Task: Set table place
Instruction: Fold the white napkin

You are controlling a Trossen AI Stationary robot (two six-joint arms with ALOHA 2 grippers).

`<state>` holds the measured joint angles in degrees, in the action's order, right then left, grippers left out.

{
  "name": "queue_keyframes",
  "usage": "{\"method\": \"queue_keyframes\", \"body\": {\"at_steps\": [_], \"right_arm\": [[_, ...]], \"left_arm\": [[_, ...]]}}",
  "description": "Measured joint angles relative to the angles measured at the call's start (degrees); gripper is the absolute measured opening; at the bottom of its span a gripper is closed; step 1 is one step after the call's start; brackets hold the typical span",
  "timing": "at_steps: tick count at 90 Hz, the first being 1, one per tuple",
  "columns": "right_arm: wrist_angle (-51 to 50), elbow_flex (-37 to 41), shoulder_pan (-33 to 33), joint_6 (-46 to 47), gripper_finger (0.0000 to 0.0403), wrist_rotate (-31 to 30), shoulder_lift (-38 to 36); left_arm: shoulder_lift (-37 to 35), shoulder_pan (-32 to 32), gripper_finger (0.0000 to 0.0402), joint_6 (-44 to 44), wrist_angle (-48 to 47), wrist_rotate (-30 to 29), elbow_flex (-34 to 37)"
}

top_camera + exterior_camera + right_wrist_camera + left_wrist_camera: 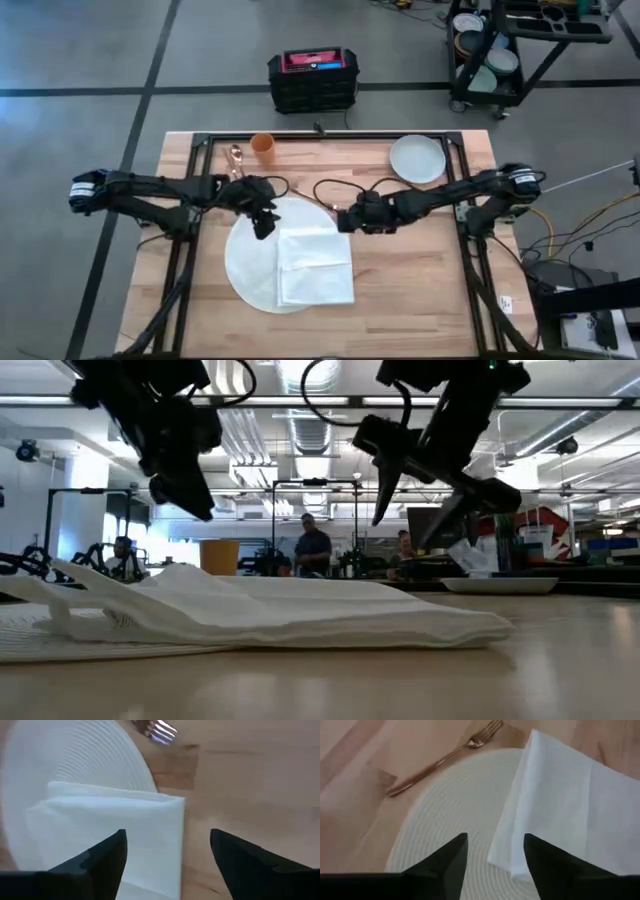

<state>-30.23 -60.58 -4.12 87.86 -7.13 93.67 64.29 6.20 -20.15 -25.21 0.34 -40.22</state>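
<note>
Both arms hang low over the middle of the table [420,290], their tips facing each other across the upper edge of the mat [245,262]. The left gripper [264,222] hovers just above the mat's upper left part, fingers spread and empty; from its wrist, the ribbed mat [450,815] lies directly under and ahead, a corner of the folded napkin [570,810] sits just beyond one finger, and the copper fork [445,757] rests farther out on bare wood, off the mat's rim. The right gripper [346,220] floats at the napkin's far corner, also wide open and holding nothing; below it the napkin [115,835] overlaps the mat's edge onto the wood.

The napkin [314,264] covers the mat's right half and spills past it, so I judge both tools are poised to shift or square it, leaving the centre free for the plate [417,158], which waits empty behind the right arm. An orange cup [262,145] stands beyond the left gripper; I cannot tell what is inside. A spoon [235,158] lies beside it.
</note>
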Motion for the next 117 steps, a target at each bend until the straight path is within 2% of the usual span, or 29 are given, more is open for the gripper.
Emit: {"method": "queue_keyframes", "body": {"at_steps": [17, 51, 74, 92, 117], "right_arm": [[-0.2, 0.3, 0.0, -2.0, 0.0261, 4.6, 2.1], [2.9, 1.6, 4.2, -5.1, 0.0241, 3.6, 3.8], [4.4, 1.2, 6.0, -8.5, 0.0247, 6.1, 3.8], [5.7, 1.0, 5.9, -9.3, 0.0247, 10.6, 3.8], [5.6, 1.0, 6.0, -9.3, 0.0233, 10.7, 3.8]], "left_arm": [[1.5, 0.0, 0.0204, -1.1, 0.2, 2.8, -0.5], [6.8, 0.4, 0.02, -2.9, 1.8, 1.3, -0.4], [11.2, 0.5, 0.02, -3.5, 2.8, 1.8, -0.4], [11.1, 0.4, 0.0215, -9.9, 6.4, 8.0, -1.3], [10.6, 0.3, 0.0225, -11.5, 4.0, 8.3, -1.1]]}}
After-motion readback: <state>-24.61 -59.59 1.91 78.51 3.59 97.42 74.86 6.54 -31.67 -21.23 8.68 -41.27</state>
